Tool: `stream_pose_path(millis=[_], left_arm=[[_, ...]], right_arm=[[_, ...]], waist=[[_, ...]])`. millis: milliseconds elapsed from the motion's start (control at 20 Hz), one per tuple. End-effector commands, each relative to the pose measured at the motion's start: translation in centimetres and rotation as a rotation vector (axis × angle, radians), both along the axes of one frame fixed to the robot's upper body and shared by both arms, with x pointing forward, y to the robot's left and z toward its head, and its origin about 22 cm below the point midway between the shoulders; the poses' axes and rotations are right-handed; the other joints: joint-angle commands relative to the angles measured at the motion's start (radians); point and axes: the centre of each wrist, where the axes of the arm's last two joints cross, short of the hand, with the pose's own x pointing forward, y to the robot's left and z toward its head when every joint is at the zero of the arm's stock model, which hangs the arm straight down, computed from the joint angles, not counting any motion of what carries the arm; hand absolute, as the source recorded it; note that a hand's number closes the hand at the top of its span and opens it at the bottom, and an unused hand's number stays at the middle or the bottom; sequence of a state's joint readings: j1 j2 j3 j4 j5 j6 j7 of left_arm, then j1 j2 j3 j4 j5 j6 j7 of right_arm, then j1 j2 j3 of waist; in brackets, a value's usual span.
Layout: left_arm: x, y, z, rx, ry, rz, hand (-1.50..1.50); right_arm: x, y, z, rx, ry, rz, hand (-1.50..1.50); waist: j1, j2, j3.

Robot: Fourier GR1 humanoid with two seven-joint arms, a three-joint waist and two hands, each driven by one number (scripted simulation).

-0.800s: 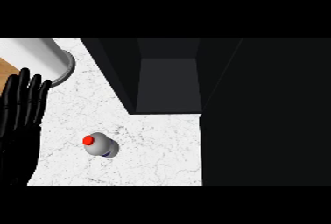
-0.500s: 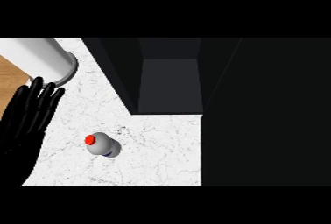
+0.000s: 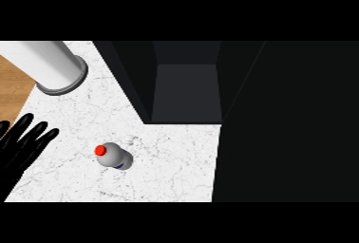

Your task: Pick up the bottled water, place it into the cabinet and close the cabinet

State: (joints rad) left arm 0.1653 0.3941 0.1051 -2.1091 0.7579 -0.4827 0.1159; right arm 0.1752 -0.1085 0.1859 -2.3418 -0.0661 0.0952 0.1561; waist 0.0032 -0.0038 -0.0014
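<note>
At lower left of the frame, the black left hand (image 3: 24,142) is seen with fingers straight, holding nothing; the red-capped grey water bottle (image 3: 113,156) stands ungrasped on the white marble bench (image 3: 175,166), so a reach toward it is called for.

Bottled water (image 3: 113,156) upright on counter (image 3: 168,171), between left hand (image 3: 21,147) and cabinet (image 3: 186,90).

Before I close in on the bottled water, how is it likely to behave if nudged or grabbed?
The bottled water stands upright on the marble counter, red cap up, so a sideways nudge would probably tip it. Its rounded body would then likely roll. The smooth surface may slip; the left robot hand should probably wrap round it.
</note>
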Motion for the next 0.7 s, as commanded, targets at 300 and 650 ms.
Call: stream_pose_path(millis=[300, 650], left_arm=[[-1.2, 4.2, 2.7, 0.009, 0.07, -0.023, -1.5], [-1.5, 4.0, 1.8, 0.1, 0.086, -0.005, -1.5]], right_arm=[[-2.0, 2.4, 3.1, 0.014, -0.005, 0.03, -1.5], [-5.0, 3.3, 2.5, 0.028, 0.016, 0.013, -1.5]], waist=[[0.0, 0.003, 0.001], [-0.008, 0.001, 0.001]])
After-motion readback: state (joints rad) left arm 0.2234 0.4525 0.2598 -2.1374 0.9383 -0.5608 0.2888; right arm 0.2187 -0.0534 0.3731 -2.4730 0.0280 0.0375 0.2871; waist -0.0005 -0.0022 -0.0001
